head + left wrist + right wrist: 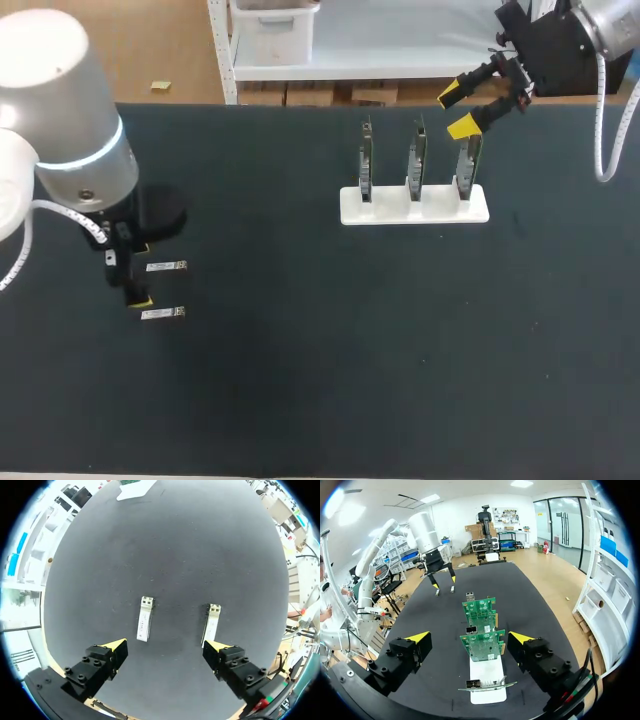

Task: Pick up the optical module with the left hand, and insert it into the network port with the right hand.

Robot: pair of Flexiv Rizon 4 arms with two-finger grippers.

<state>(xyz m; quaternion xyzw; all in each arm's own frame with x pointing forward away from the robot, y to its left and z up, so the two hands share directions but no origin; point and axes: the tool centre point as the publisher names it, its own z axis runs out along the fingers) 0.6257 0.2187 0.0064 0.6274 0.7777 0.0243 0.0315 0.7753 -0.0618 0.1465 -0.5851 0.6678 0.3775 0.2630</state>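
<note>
Two small silver optical modules lie side by side on the black table, one (166,266) farther back and one (162,313) nearer the front. My left gripper (142,274) hangs open just left of them. In the left wrist view one module (145,619) lies ahead between the fingers, and the other module (211,625) lies just ahead of one fingertip (216,647); neither is touched. Three upright green network cards (417,160) stand in a white base (414,210). My right gripper (457,111) hovers open above the rightmost card (468,160), with the cards (481,630) ahead between its fingers.
The white base (487,685) stands toward the back right of the table. The table's far edge (300,106) runs close behind the cards. My left arm (426,532) shows across the table in the right wrist view.
</note>
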